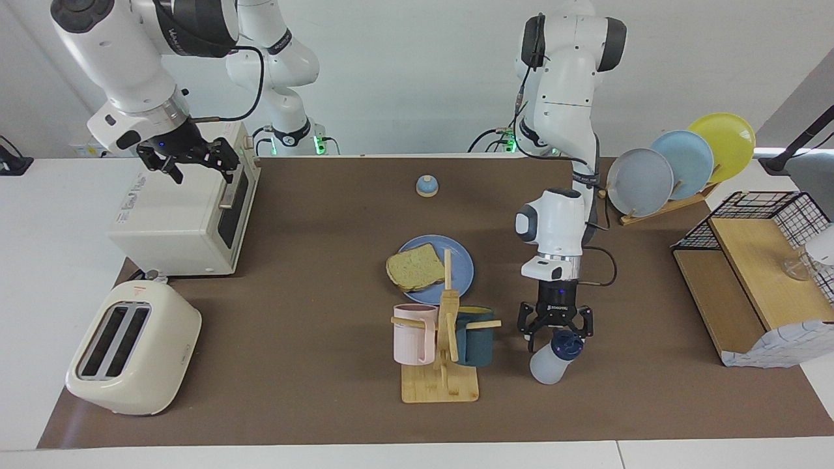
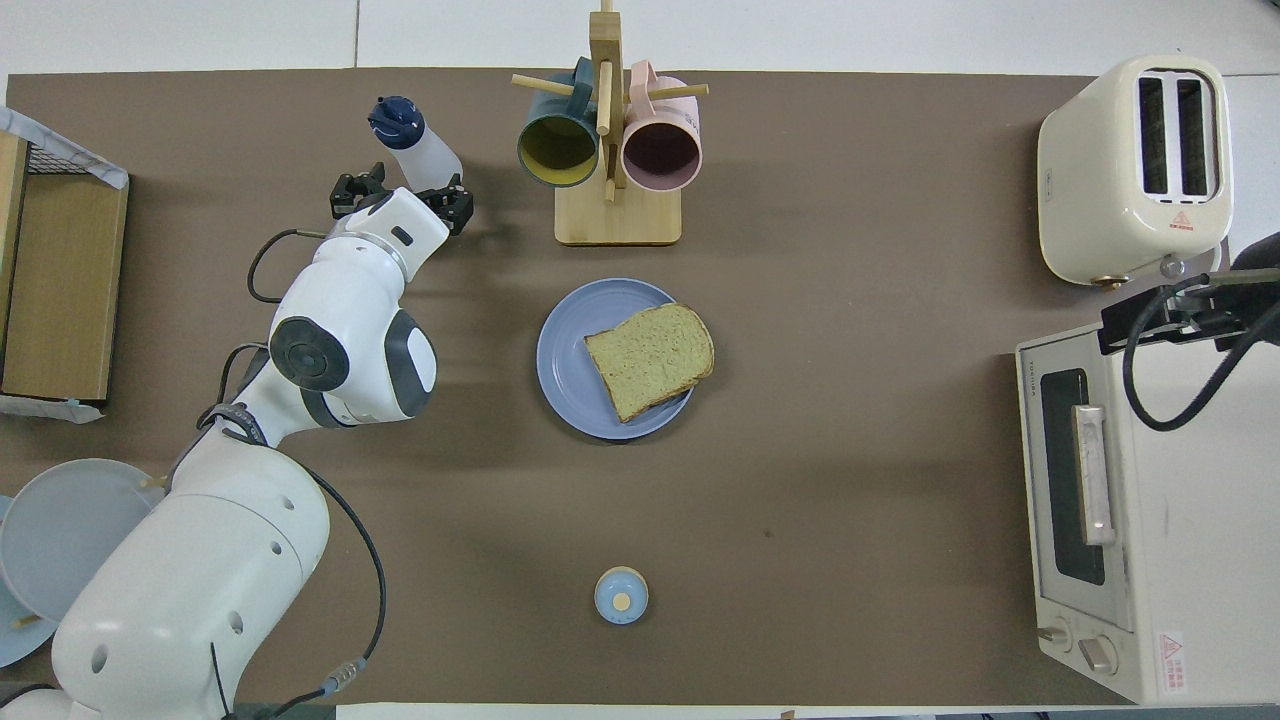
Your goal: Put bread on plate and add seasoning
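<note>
Brown mat (image 1: 313,312) over white table, pale wall up top. My right gripper (image 1: 189,163) hangs over the toaster oven (image 1: 176,221), fingers spread, holding nothing. Bread (image 1: 414,267) lies on plate (image 1: 456,260) mid-mat, mug rack (image 1: 443,352) just beside. My left gripper (image 1: 555,326) is beside the seasoning (image 1: 554,357), fingers spread, bottle standing free.

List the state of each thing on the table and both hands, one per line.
bread: flat on the plate
seasoning: standing on the table, unheld
left hand: open, beside the seasoning
right hand: open, waiting over the toaster oven
toaster oven: door shut
mugs: hung on the rack
</note>
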{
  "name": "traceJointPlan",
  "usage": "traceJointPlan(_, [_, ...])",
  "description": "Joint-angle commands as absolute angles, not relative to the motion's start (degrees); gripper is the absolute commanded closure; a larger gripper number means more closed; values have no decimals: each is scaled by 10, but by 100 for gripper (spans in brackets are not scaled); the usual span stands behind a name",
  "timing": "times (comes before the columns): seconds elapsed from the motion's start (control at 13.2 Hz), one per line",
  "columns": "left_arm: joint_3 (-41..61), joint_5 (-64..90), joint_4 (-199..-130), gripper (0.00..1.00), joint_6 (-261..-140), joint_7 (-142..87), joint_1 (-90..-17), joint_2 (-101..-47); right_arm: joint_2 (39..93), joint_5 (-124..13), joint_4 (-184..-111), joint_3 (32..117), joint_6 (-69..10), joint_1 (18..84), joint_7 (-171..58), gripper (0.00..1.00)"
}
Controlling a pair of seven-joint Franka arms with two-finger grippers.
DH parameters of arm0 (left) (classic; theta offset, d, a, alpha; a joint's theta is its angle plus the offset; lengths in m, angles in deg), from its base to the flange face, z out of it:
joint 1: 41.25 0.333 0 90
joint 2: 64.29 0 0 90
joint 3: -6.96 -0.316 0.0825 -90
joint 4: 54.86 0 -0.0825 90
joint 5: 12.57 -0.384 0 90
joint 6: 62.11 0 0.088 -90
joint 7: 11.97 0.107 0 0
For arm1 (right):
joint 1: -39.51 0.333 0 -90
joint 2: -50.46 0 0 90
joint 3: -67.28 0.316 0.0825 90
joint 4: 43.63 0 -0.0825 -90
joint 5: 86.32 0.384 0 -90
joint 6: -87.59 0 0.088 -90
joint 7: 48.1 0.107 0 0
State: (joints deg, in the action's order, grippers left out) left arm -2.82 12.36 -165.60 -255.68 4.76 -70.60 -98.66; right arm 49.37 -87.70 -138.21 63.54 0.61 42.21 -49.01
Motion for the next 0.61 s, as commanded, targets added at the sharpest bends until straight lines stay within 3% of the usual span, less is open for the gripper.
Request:
traceJointPlan(0.0, [-25, 116, -1721, 0, -2560, 46, -707, -931, 483, -877, -1395, 637, -4, 419, -504, 0])
traceJointPlan(0.53, [-25, 117, -1810, 0, -2459, 49, -718, -791, 483, -876, -1395, 636, -4, 419, -504, 0])
